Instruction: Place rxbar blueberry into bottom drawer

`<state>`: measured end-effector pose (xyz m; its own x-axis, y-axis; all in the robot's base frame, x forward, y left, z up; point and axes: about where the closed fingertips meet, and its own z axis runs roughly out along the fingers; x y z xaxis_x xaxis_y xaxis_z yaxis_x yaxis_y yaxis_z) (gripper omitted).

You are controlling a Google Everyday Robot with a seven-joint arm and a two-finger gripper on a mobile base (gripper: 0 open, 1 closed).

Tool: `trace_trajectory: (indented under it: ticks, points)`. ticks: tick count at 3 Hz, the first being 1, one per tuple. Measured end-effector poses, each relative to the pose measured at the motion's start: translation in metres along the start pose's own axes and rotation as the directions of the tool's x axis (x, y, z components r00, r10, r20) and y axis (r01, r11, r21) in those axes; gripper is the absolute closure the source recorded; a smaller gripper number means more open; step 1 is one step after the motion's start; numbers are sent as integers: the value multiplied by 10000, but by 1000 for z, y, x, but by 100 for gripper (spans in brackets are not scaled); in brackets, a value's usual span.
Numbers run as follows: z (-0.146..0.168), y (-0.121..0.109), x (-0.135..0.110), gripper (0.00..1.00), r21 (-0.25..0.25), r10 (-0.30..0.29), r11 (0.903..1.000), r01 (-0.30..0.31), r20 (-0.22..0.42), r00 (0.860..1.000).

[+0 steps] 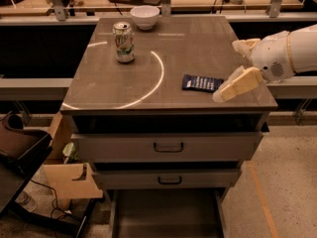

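Note:
The rxbar blueberry (202, 83), a flat dark navy bar, lies on the right part of the cabinet top (148, 78). My gripper (227, 71) comes in from the right edge, open and empty, just right of the bar. Its lower beige finger (238, 84) reaches the bar's right end in the view, and I cannot tell how high it is or whether it touches. The bottom drawer (166, 214) is pulled out at the bottom of the view, with a dark, empty inside.
A green-and-white soda can (123, 42) stands at the back left of the top and a white bowl (145, 17) behind it. Two shut drawers with dark handles (168, 147) sit above the open one. A cardboard box (64, 177) and a dark chair (17, 148) stand at the left.

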<state>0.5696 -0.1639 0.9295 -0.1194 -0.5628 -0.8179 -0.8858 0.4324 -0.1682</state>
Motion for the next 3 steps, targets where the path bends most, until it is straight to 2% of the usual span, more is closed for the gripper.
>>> trace_trajectory:
  ticks: [1, 2, 3]
  points:
    - [14, -2, 5, 0, 303, 23, 9995, -7, -539, 9985]
    - [33, -17, 11, 0, 325, -160, 9993, 198, -1139, 9934]
    - [43, -33, 19, 0, 116, 139, 9999, -124, -1353, 9907]
